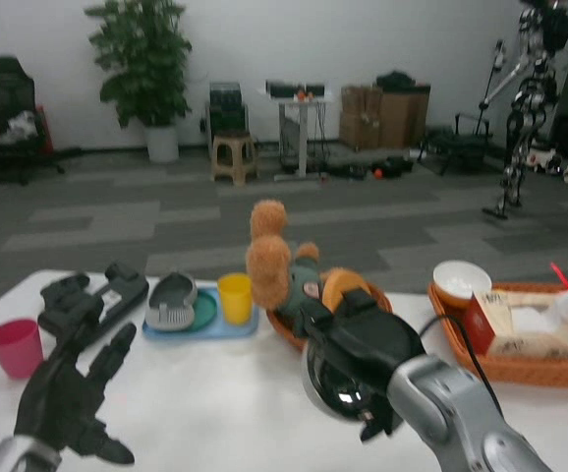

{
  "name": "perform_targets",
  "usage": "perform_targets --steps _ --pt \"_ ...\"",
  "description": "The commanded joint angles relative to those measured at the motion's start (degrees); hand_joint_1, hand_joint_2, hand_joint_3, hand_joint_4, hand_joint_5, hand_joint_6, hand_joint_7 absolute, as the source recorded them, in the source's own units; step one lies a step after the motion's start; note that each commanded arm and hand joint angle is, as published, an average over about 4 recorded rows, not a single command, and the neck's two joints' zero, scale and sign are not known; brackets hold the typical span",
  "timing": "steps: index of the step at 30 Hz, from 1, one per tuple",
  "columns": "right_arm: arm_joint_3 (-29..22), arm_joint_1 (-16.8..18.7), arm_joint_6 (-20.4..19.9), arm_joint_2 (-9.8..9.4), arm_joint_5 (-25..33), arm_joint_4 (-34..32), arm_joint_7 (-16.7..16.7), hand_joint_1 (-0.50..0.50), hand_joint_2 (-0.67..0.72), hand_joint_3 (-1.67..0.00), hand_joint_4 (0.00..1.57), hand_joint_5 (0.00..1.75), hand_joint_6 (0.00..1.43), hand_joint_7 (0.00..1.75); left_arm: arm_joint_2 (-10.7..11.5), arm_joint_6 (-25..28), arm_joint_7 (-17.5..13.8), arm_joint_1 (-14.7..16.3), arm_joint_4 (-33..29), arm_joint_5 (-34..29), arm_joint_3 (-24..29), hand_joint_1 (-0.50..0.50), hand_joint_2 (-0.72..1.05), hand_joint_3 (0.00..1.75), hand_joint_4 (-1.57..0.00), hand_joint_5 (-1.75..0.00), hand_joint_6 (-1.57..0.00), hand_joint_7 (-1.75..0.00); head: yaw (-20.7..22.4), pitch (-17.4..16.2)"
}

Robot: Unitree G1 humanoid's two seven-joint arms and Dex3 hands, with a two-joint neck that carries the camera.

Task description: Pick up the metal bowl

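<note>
- Here my right hand [363,339] grips the metal bowl [335,386], tilted on its side just above the worktop [235,403], near its front edge.
- My left hand [68,393] hovers near the front left corner, fingers spread, holding nothing.
- A pink cup [15,346] stands at the left edge.

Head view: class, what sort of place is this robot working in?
Probably a robotics lab or office workspace: a humanoid robot on a stand at the back, stacked cardboard boxes, an office chair and grey carpet tiles.
</note>
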Motion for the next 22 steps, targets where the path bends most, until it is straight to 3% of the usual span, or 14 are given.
perform_targets --steps 1,9,13,22 --pt "-2.36 1.79 0.58 -1.25 -0.23 -1.23 0.53 -0.46 -0.6 -1.35 1.37 1.36 1.37 1.47 -0.12 -0.22 -0.14 0.42 -1.93 -1.65 -0.76 -0.5 -0.37 0.09 -0.27 0.0 -0.05 0.0 0.17 1.08" --pt "-3.15 3.2 0.63 -1.3 0.81 1.28 0.77 -0.46 -0.6 -1.35 1.37 1.36 1.37 1.47 -0.12 -0.22 -0.05 0.07 -3.12 -1.65 -1.36 -0.5 -0.37 0.09 -0.3 0.0 -0.05 0.0 0.01 0.78" --pt "-3.19 3.49 0.47 -1.27 1.42 2.66 0.77 -0.46 -0.59 -1.35 1.37 1.36 1.37 1.47 -0.12 -0.22 -0.03 0.01 -3.32 -1.65 -1.38 -0.5 -0.28 0.09 -0.3 0.0 -0.05 0.0 -0.85 -0.18" --pt "0.18 2.23 -0.03 -1.21 3.41 7.28 0.77 -0.46 -0.56 -1.35 1.37 1.36 1.37 1.47 -0.21 -0.22 0.04 -0.52 -3.11 -1.73 -2.11 -0.5 -0.34 0.09 -0.32 0.0 -0.05 0.0 -1.28 -1.48"
